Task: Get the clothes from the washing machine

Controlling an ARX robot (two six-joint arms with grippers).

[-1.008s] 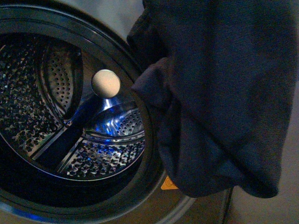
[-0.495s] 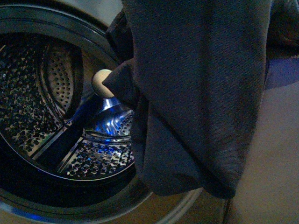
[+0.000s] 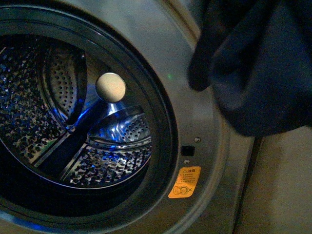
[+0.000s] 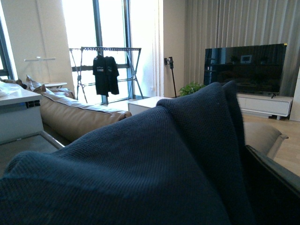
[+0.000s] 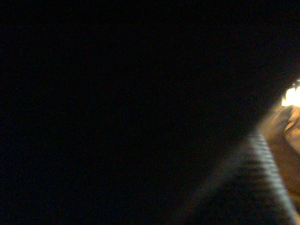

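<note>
The navy knitted garment [image 3: 263, 68] hangs outside the washing machine [image 3: 195, 112], whose drum [image 3: 29, 97] shows only a pale ball [image 3: 110, 87], so removal looks done and setting it down remains; cloth covers the jaws, so their grip cannot be told.

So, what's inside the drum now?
Only a pale ball shows in the drum; nothing else in the visible part. The near floor hides behind the rim.

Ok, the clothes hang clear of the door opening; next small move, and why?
Probably carry the clothes away from the washing machine to a drop spot: they hang right of the opening, clear of it, and the drum shows only a pale ball, no more fabric.
</note>
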